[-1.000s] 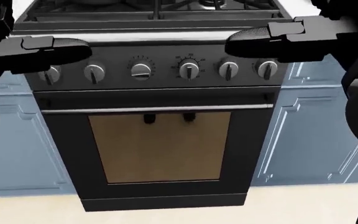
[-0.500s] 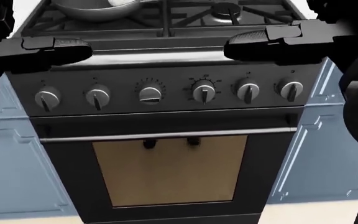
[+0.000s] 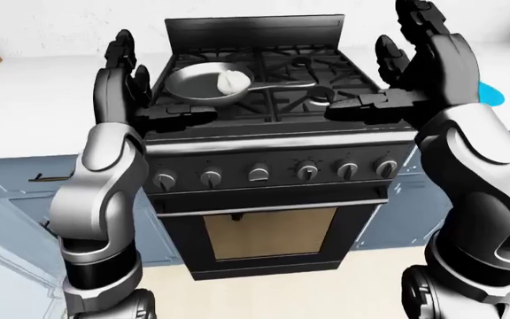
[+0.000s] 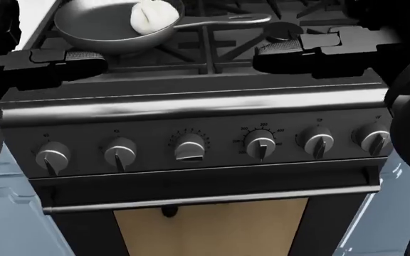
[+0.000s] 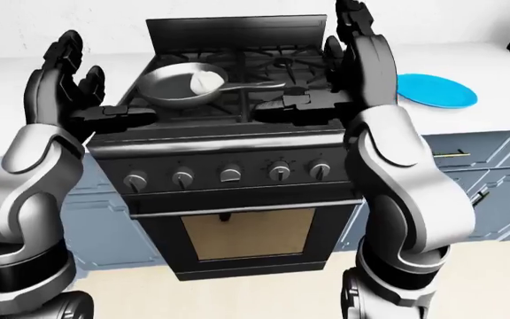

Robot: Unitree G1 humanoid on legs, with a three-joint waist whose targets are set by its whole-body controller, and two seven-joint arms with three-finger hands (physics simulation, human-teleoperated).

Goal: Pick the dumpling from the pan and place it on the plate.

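Dumpling (image 3: pixel 234 80) sitting in pan (image 3: pixel 193 90) on stove (image 3: pixel 264 159) in left-eye view, left hand (image 3: pixel 126 80) and right hand (image 3: pixel 423 60) both raised wide and empty; head view showing knobs (image 4: pixel 189 146); right-eye view showing plate (image 5: pixel 437 90) at right, so reach should be descending from above, right-handed.

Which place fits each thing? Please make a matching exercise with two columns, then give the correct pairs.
Things:
1. dumpling
2. pan
3. plate
4. knobs

Places, in the right-eye view:
A. on the white counter, right of the stove
B. in a row above the oven door
C. inside the pan
D. on the stove's left burner grate

Pairs: 1-C, 2-D, 3-A, 4-B
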